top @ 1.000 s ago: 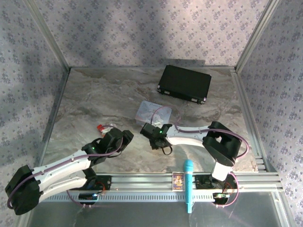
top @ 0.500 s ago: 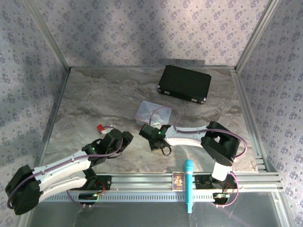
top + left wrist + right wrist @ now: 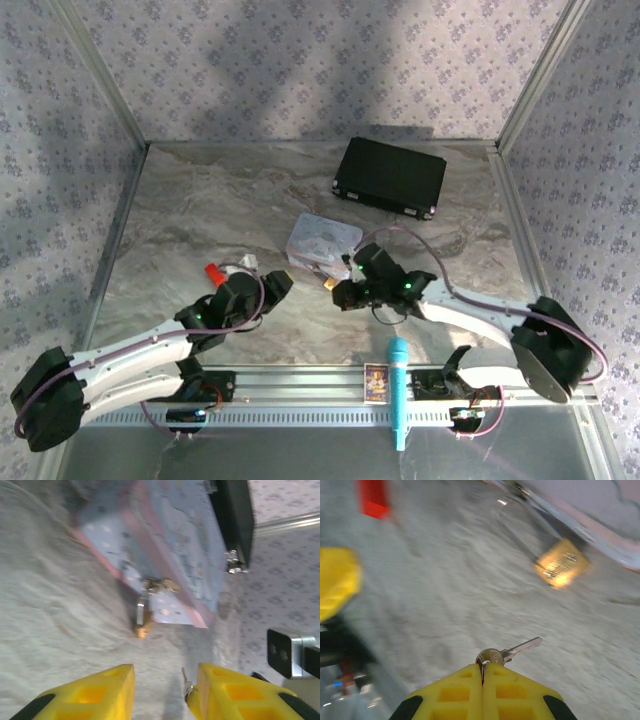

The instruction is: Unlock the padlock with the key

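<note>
As my right gripper (image 3: 482,670) clamps the key (image 3: 509,652), blade toward 2 o'clock, the padlock (image 3: 561,570) lies at 1 o'clock, off the 6 o'clock edge of the pale blue tin (image 3: 322,238). My left gripper (image 3: 165,672) has its fingers apart and empty. For a clean entry, I should steady the lock body and align the blade with the keyway. Since a second ago, my right elbow has swung toward 4 o'clock.

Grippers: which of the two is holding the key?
The right gripper; its jaws are shut on the key, whose blade sticks out. The left gripper has its jaws standing apart.
</note>
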Available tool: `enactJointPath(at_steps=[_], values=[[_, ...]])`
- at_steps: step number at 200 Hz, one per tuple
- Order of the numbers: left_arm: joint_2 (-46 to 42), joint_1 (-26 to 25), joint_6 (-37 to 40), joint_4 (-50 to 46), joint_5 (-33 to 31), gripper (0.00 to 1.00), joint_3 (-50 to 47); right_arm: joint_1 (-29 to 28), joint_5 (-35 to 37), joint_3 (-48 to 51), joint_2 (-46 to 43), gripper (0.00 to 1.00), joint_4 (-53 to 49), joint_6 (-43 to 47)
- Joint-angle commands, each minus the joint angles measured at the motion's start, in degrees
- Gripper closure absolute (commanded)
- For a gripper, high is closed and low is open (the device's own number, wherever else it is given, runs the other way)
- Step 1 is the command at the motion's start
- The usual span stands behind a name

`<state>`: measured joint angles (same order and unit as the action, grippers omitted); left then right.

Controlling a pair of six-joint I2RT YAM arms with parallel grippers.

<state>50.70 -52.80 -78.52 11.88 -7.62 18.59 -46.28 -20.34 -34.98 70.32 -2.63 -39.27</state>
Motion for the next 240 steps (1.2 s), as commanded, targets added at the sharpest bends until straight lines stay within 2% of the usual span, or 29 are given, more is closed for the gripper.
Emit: enactJointPath(at_steps=[1, 17, 26, 51, 72, 93, 106, 133, 148, 164, 184, 224, 240], values=[[0.5, -1.5, 1.1, 16.7, 2.8, 0.51, -0.7, 2.6, -17.1, 4.3, -4.7, 1.00, 18.6, -7.2], [0.4, -2.4, 0.9, 22.4, 2.7, 0.35, -0.6, 3.8, -21.1, 6.5, -6.8, 1.00, 29.4, -12.8], [0.2, -2.8, 1.4, 24.0, 2.7, 0.29, 0.1, 4.1, -22.7, 7.2, -7.6, 1.00, 34.4, -15.6], [0.8, -3.9, 2.0, 27.1, 3.7, 0.28, 2.0, 4.1, -24.2, 7.2, -9.1, 1.00, 42.2, -20.1], [2.8, -4.7, -1.7, 29.5, 3.5, 0.25, 2.3, 3.7, -23.2, 6.4, -10.2, 1.00, 41.9, -20.6], [6.5, -6.9, -7.3, 39.2, 0.9, 0.14, 0.6, 1.5, -20.2, 5.9, -10.0, 1.00, 42.3, -20.5], [8.4, -8.1, -8.8, 41.9, 0.4, 0.08, 1.4, -0.4, -18.6, 5.0, -9.1, 1.00, 42.4, -20.1], [10.5, -10.4, -9.1, 46.0, -2.1, 0.07, 2.7, -2.9, -17.3, 3.7, -6.1, 1.00, 43.6, -19.6], [10.1, -10.7, -9.6, 47.6, -3.0, 0.12, 2.3, -3.1, -16.5, 4.6, -5.3, 1.00, 45.6, -20.8], [8.1, -10.7, -9.4, 46.4, -4.2, 0.27, 1.8, -2.3, -15.0, 6.2, -5.9, 1.00, 46.0, -21.7], [4.8, -10.8, -8.6, 39.7, -5.0, 0.47, 2.1, -1.2, -13.2, 8.4, -7.8, 1.00, 45.0, -22.5], [3.6, -10.8, -8.1, 36.2, -5.7, 0.59, 1.8, 0.6, -12.1, 11.0, -9.9, 1.00, 44.4, -23.4], [5.0, -10.8, -8.4, 37.7, -4.8, 0.66, 1.8, 0.9, -12.1, 11.0, -10.0, 1.00, 44.0, -23.2]])
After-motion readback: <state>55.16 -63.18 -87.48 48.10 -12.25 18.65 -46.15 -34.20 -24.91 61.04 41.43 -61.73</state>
